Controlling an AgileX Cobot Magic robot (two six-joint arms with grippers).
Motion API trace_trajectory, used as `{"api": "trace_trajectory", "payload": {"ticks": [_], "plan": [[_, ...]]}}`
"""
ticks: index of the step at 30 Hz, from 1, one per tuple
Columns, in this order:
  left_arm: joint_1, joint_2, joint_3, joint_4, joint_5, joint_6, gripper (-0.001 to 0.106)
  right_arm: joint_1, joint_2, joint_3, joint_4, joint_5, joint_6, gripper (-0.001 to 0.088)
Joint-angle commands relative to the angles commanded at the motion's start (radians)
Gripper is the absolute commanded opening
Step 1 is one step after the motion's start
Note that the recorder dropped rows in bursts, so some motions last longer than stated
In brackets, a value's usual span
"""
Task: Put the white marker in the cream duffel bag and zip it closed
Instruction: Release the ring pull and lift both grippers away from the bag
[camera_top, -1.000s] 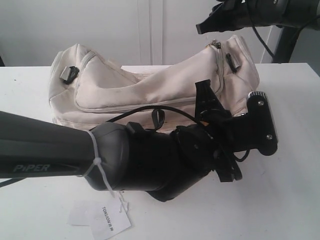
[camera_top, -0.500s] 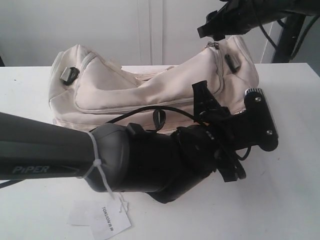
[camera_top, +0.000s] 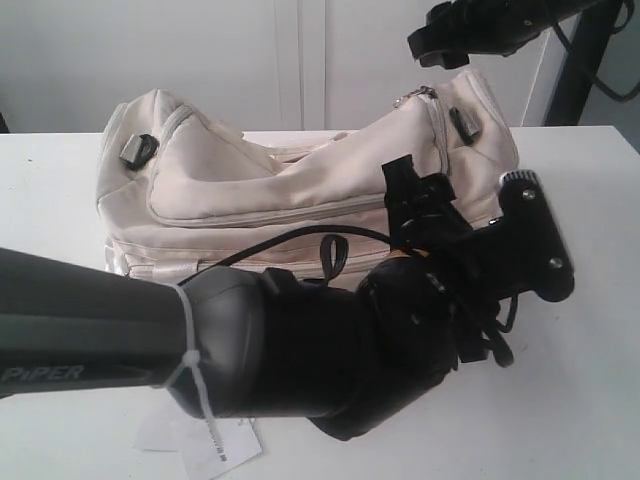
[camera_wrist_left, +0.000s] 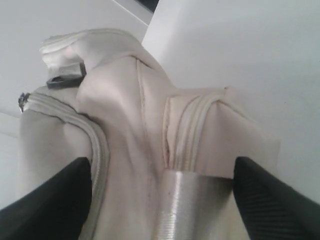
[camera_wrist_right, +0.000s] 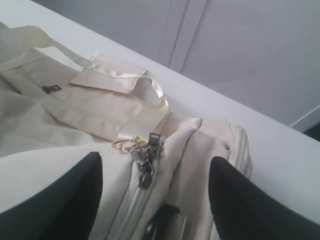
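White tabletop, pale panels behind. White marker: not visible in any view; judged already inside. Cream duffel bag lies on the tabletop, top zip looks shut, zipper pull at its end. Right gripper hovers over the pull, jaws wide, holding nothing. Left gripper straddles the bag's end, jaws spread. Zipping looks finished; next: verify the seam, lift both arms clear.

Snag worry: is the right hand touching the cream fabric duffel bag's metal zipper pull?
Apart. Right wrist view: the right hand is open, cream duffel bag fabric shows between each finger and the metal zipper pull.
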Motion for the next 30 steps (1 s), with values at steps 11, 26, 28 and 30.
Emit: {"api": "trace_trajectory", "payload": {"ticks": [11,26,28,30], "plan": [[-0.020,-0.120,0.002,-0.125,0.038,0.130,0.074,-0.070,-0.033,0.000,-0.125,0.087,0.163,0.0553],[0.030,-0.277,0.012,-0.296,-0.054,0.305,0.000,-0.190,-0.079,0.004,-0.126,0.263,0.162,0.0017],[0.059,-0.296,0.012,-0.318,-0.053,0.305,0.000,-0.196,-0.097,0.004,-0.126,0.262,0.162,0.0000],[0.090,-0.315,0.012,-0.339,-0.049,0.305,0.000,-0.196,-0.115,0.004,-0.126,0.262,0.162,0.0000]]}}
